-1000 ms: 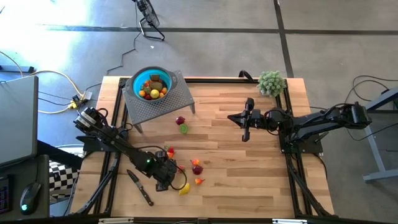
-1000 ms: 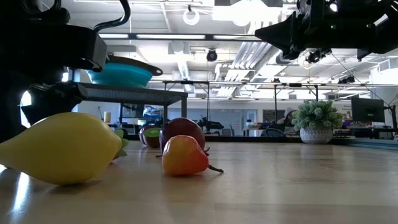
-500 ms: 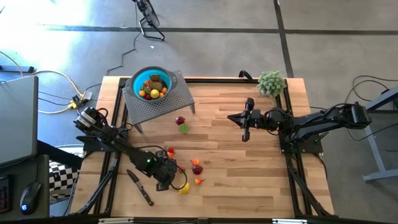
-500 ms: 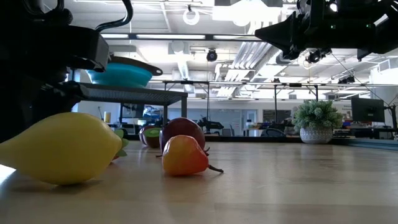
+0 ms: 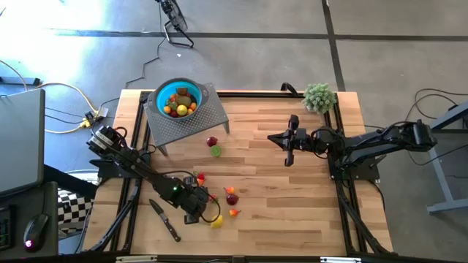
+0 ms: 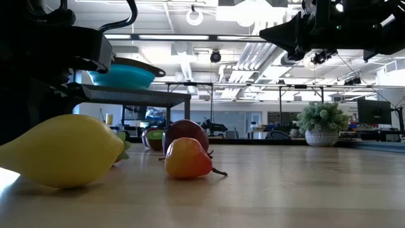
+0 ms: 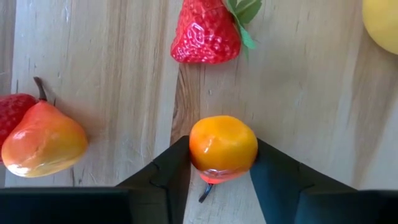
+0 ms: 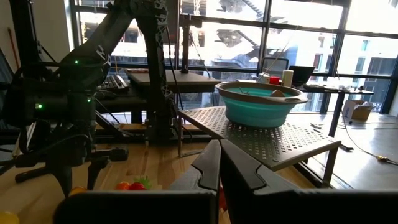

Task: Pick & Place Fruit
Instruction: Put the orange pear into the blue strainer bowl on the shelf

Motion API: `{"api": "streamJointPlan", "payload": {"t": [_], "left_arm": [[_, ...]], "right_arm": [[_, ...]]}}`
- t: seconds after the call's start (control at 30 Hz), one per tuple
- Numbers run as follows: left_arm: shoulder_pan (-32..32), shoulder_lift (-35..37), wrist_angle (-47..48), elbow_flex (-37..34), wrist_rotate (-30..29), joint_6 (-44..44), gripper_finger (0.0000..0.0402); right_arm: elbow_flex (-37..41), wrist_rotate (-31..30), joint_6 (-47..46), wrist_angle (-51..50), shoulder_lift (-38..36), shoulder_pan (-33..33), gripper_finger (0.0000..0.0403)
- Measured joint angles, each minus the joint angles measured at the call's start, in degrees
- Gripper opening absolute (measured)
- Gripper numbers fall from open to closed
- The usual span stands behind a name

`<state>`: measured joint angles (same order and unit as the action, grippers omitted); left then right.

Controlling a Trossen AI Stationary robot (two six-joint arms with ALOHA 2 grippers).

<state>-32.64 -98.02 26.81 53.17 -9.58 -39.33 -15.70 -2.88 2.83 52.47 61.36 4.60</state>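
Fruit lies scattered on the wooden surface (image 5: pixel 292 197) and in the teal bowl (image 5: pixel 178 100) on a perforated stand (image 5: pixel 191 119). Left gripper (image 7: pixel 222 180) is low near the front edge, its jaws pressed on either side of a small orange fruit (image 7: pixel 222 148). Right gripper (image 5: pixel 289 160) hovers mid-surface, jaws closed and empty. Beside the orange fruit lie a strawberry (image 7: pixel 206 34), a pear (image 7: pixel 40 141) and a lemon (image 6: pixel 66 151).

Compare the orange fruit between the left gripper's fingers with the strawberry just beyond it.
The orange fruit is smooth, round and orange-yellow with a red end; the strawberry is red, dimpled, tapered, with green leaves. The orange fruit sits between the left gripper's fingers, touching both; the strawberry lies free on the table, untouched. Both are small glossy toy fruits on the wood.
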Motion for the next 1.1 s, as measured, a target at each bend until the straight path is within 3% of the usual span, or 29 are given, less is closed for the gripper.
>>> {"api": "streamJointPlan", "payload": {"t": [0.37, 0.67, 1.1], "left_arm": [[0.02, 0.97, 0.2, -0.04, 0.95, 0.02, 0.014], [0.05, 6.0, 2.62, 1.55, 1.74, 0.05, 0.0139], [4.0, 8.68, 15.55, 14.05, -0.48, 9.23, 0.0139]], "right_arm": [[0.0, 0.0, 0.0, 0.02, 0.0, 0.0, 0.0002], [0.0, -0.02, 0.0, 0.02, -0.02, 0.02, 0.0002], [0.0, 0.0, -0.02, 0.0, -0.01, 0.02, 0.0003]]}}
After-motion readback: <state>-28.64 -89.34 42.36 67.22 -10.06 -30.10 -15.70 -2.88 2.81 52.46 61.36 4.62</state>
